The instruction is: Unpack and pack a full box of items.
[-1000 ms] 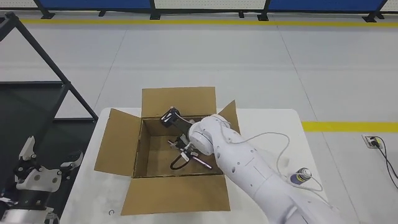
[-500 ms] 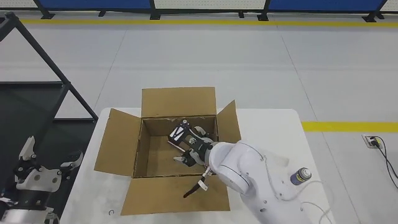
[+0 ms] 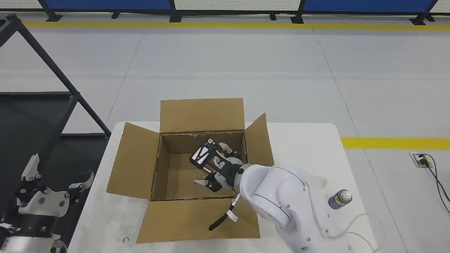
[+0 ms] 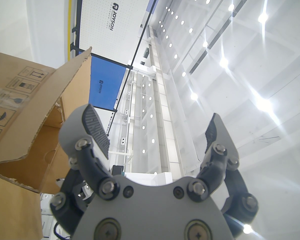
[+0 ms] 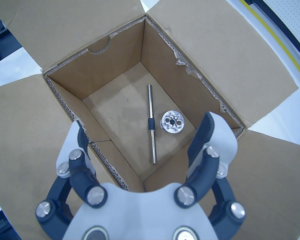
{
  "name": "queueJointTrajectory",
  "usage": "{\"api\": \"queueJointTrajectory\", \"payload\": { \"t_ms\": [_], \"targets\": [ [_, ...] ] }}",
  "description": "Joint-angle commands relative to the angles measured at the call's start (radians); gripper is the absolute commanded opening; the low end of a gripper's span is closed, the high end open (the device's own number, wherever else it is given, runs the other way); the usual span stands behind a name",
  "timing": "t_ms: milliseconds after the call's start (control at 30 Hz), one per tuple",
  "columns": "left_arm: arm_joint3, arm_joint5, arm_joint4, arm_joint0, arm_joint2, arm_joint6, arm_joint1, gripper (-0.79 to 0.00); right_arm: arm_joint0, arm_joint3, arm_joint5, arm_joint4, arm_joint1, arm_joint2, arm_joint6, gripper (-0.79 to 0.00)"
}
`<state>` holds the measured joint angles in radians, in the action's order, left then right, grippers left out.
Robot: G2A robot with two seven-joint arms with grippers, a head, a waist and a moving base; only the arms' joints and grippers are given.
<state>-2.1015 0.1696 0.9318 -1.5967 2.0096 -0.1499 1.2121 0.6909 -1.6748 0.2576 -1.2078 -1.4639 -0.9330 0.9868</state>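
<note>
An open cardboard box (image 3: 201,115) stands mid-table with its four flaps (image 5: 72,13) spread out. On its floor lie a thin metal rod (image 5: 150,101) with a dark band and, beside it, a round metal part (image 5: 172,122). My right gripper (image 3: 211,176) hangs above the box's right half, pointing mostly sideways. Its fingers are open with nothing between them (image 5: 142,121), well above both parts. My left gripper (image 3: 53,183) sits off the table's left side, pointing upward and open (image 4: 152,116), holding nothing. A box flap (image 4: 27,96) stands beside it.
A spray can (image 3: 342,198) stands on the white table (image 3: 302,140) to the right of the box. A dark metal rack (image 3: 35,112) stands left of the table. A cable with a tag (image 3: 223,218) dangles from the right arm over the near flap.
The right arm has raised its gripper a little, keeping it over the box. The left gripper has not moved.
</note>
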Motion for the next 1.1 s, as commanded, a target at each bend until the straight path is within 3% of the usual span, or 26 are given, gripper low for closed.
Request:
{"api": "queueJointTrajectory", "payload": {
  "t_ms": [0, 233, 567, 800, 1067],
  "targets": [
    [0.002, 0.003, 0.007, -0.001, -0.001, -0.002, 0.0, 0.0, 0.023, -0.03, 0.028, 0.006, 0.003, 0.001, -0.031, 0.0],
    [0.002, 0.008, 0.014, -0.006, 0.011, -0.063, -0.001, 0.0, 0.156, -0.256, 0.109, 0.019, 0.037, -0.121, -0.027, 0.0],
    [0.008, 0.018, -0.018, -0.015, 0.001, -0.172, -0.006, 0.0, 0.512, -0.579, 0.185, 0.014, 0.093, -0.42, -0.118, 0.0],
    [0.011, 0.016, -0.034, -0.015, -0.005, -0.2, -0.008, 0.0, 0.732, -0.649, 0.168, 0.016, 0.114, -0.622, -0.227, 0.0],
    [0.004, 0.021, -0.042, -0.014, -0.02, -0.187, -0.008, 0.0, 0.905, -0.585, 0.071, 0.078, 0.123, -0.835, -0.343, 0.0]
  ]
}}
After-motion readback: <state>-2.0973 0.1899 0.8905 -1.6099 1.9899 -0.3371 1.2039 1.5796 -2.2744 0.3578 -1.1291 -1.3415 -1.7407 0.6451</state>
